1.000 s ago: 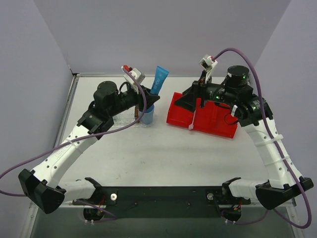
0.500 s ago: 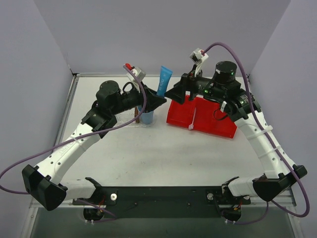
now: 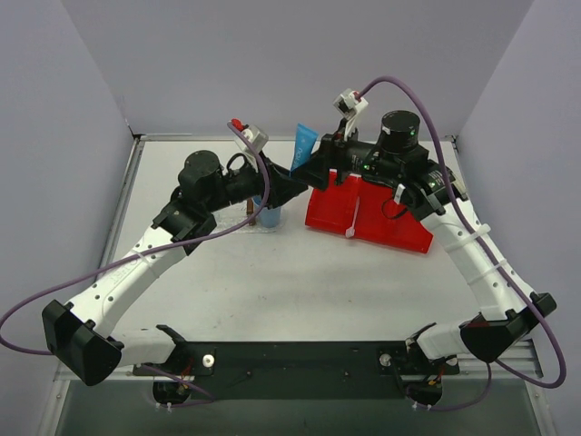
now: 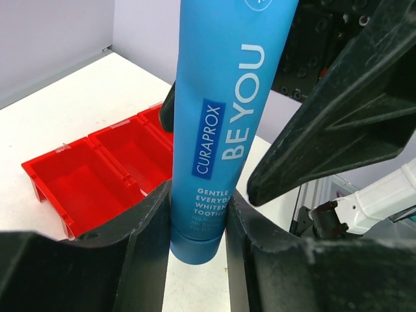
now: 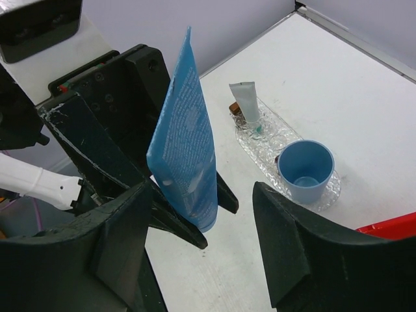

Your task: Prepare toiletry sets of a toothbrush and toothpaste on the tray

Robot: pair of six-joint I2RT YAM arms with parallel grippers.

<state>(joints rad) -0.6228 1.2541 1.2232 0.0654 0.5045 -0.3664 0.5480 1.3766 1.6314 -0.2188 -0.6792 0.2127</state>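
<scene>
- Overhead, the two grippers meet near the far edge of the table and hide the lower half of the blue toothpaste tube (image 4: 221,130). The left arm covers most of the tray (image 5: 270,146).
- The left wrist camera cuts off the top of the tube, and the fingers there cover part of its lettering, which reads "CURAPROX BE YOU".
- The right wrist camera catches only a corner of the red bin (image 4: 91,175).
- A slim white toothbrush (image 3: 353,218) lies across the bin's near wall, too small to show any detail.
- The left arm reaches from the near-left corner toward the middle of the far edge. The left gripper (image 4: 198,253) is clamped on the blue tube, which is upright and cap down, above the table between the tray and the bin.
- The right arm bends in from the near-right corner over the bin. The right gripper (image 5: 201,201) has its fingers spread wide, one on either side of the tube's flat upper end, without touching it.
- There are two toothpaste tubes. The blue one is in the air, and the white-grey tube (image 5: 246,104) stands on the tray beside a small brown block (image 5: 234,107).
- There is also one blue cup (image 5: 305,170) on the tray, one tray near the far edge left of centre, and one three-compartment bin to its right.
</scene>
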